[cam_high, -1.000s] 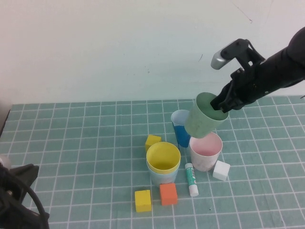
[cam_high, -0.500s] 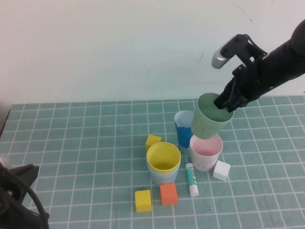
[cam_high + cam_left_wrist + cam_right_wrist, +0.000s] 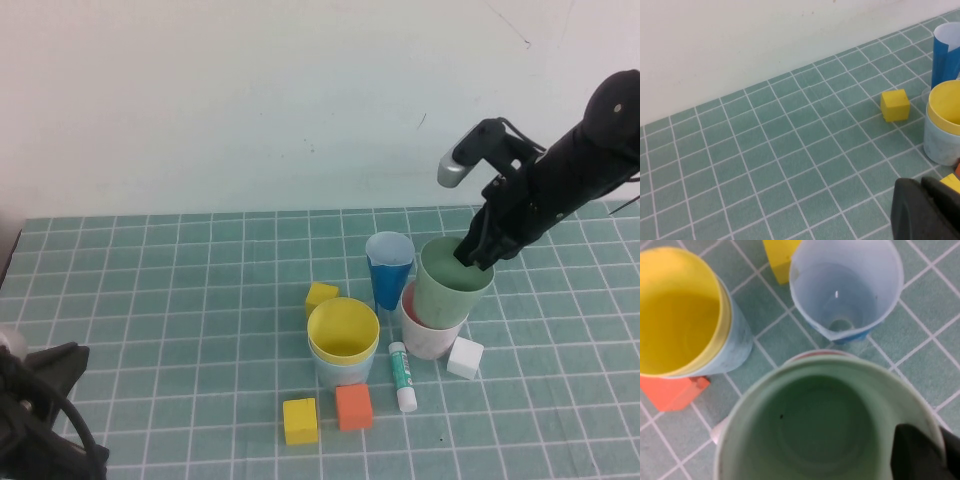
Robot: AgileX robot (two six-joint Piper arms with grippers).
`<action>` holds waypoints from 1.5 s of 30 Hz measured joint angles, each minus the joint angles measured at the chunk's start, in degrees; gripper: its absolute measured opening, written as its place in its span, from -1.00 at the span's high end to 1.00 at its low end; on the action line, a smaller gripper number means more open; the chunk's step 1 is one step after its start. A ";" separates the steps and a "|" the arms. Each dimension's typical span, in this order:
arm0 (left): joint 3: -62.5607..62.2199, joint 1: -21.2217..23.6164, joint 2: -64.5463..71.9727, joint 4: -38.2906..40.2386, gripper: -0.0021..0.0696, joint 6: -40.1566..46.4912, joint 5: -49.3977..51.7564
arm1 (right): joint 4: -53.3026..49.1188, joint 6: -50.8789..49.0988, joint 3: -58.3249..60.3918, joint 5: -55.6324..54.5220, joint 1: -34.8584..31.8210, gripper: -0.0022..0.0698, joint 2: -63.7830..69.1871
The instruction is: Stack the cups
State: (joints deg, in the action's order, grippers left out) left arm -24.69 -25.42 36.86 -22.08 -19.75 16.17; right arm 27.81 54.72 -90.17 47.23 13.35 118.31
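Observation:
My right gripper (image 3: 478, 252) is shut on the far rim of a pale green cup (image 3: 448, 282), which sits tilted inside the pink cup (image 3: 428, 335). In the right wrist view the green cup (image 3: 815, 425) fills the frame with one finger inside its rim. A blue cup (image 3: 388, 268) stands just left of them, at the top of the right wrist view (image 3: 845, 290). A yellow cup (image 3: 343, 330) is nested in a light blue-grey cup (image 3: 340, 372) at the front. My left gripper (image 3: 40, 390) is parked at the front left, far from the cups.
A yellow block (image 3: 320, 296), another yellow block (image 3: 300, 420), an orange block (image 3: 353, 406), a white block (image 3: 464, 357) and a green-and-white glue stick (image 3: 402, 376) lie around the cups on the green tiled mat. The white wall stands behind.
My right gripper has carried the green cup down and slightly right, from above the blue and pink cups into the pink cup. The left arm has not moved.

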 joint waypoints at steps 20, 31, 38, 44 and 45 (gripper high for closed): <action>0.01 0.00 0.00 0.00 0.94 0.00 -0.13 | 2.48 1.98 -0.13 -0.41 0.00 -0.09 1.29; 0.01 0.00 0.00 0.00 0.94 -0.12 -0.13 | 3.30 1.98 -0.13 -0.41 0.00 -0.20 5.75; 0.01 0.00 0.00 0.00 0.94 -0.12 -0.13 | 4.02 1.98 -0.13 -0.53 0.00 0.25 8.84; 0.01 0.00 0.00 0.00 0.94 -0.12 0.87 | -0.74 0.91 -3.62 3.67 0.00 0.84 7.90; 0.01 0.00 0.00 0.00 0.94 -0.12 1.13 | -2.33 -0.17 -4.88 5.00 0.00 0.84 7.32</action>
State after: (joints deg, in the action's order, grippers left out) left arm -24.67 -25.42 36.86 -22.08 -19.87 17.30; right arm 25.48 54.55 -95.04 52.24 13.35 125.63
